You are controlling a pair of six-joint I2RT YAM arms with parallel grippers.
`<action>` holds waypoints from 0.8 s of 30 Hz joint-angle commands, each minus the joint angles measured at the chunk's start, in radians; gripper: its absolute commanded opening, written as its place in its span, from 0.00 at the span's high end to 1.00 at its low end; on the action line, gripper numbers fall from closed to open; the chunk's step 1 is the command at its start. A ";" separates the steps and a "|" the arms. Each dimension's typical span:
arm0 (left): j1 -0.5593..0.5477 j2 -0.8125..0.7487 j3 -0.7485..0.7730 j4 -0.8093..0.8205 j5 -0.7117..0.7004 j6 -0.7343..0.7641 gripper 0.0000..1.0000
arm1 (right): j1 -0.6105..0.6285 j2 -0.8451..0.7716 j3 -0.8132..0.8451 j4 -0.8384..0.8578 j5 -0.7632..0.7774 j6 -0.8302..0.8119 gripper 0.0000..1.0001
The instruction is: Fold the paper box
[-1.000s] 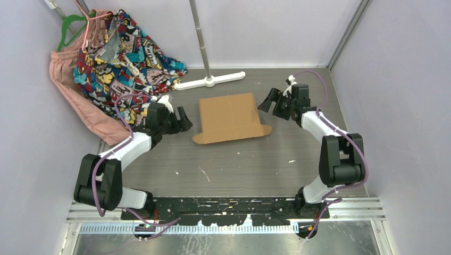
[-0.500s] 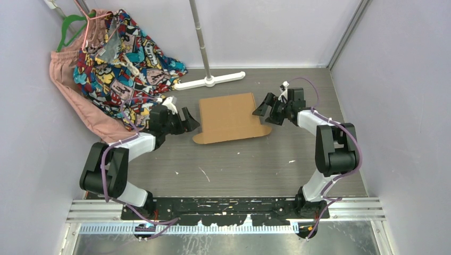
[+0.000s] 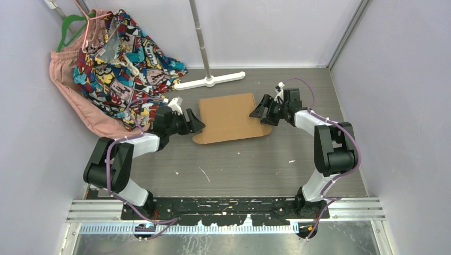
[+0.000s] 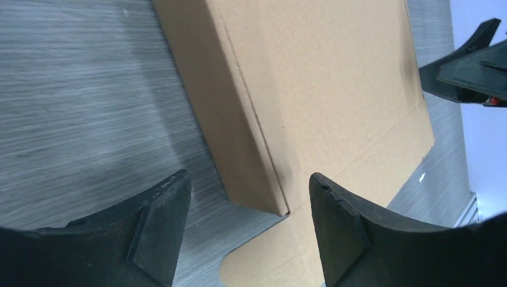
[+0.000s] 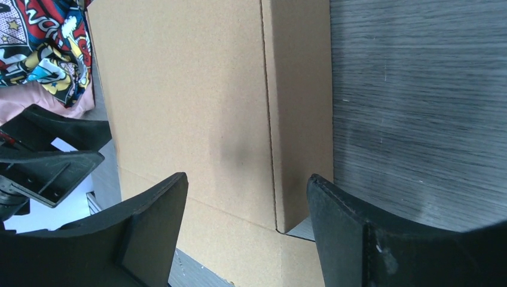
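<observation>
The paper box point(image 3: 230, 118) lies flat on the grey table as a closed brown cardboard mailer, with a tabbed flap sticking out along its near edge. My left gripper point(image 3: 195, 125) is at its left side, open. In the left wrist view the box's point(image 4: 335, 89) side wall and near corner sit between the spread fingers of that gripper point(image 4: 248, 197), untouched. My right gripper point(image 3: 259, 112) is at the right side, also open. In the right wrist view the box's point(image 5: 179, 89) right wall and corner lie between the fingers of that gripper point(image 5: 246, 191), with nothing clamped.
A pile of colourful printed clothes point(image 3: 122, 58) and a pink garment point(image 3: 74, 101) fill the back left, close behind the left arm. A white stand base point(image 3: 210, 81) with its pole point(image 3: 198, 32) stands just behind the box. Walls enclose the table.
Both grippers have moved inward to the box's left and right sides, and their jaws have narrowed a little. The box has not moved.
</observation>
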 commanded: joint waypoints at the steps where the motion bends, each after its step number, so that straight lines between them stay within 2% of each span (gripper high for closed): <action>1: -0.051 0.001 -0.019 0.083 0.018 -0.014 0.28 | 0.010 -0.013 0.026 0.029 -0.008 0.004 0.22; 9: -0.098 0.030 -0.056 0.143 0.003 -0.034 0.26 | 0.018 -0.021 0.010 0.035 0.000 0.007 0.21; 24: -0.100 0.052 -0.034 0.177 0.001 -0.053 0.23 | 0.035 -0.010 0.028 0.043 -0.006 0.013 0.21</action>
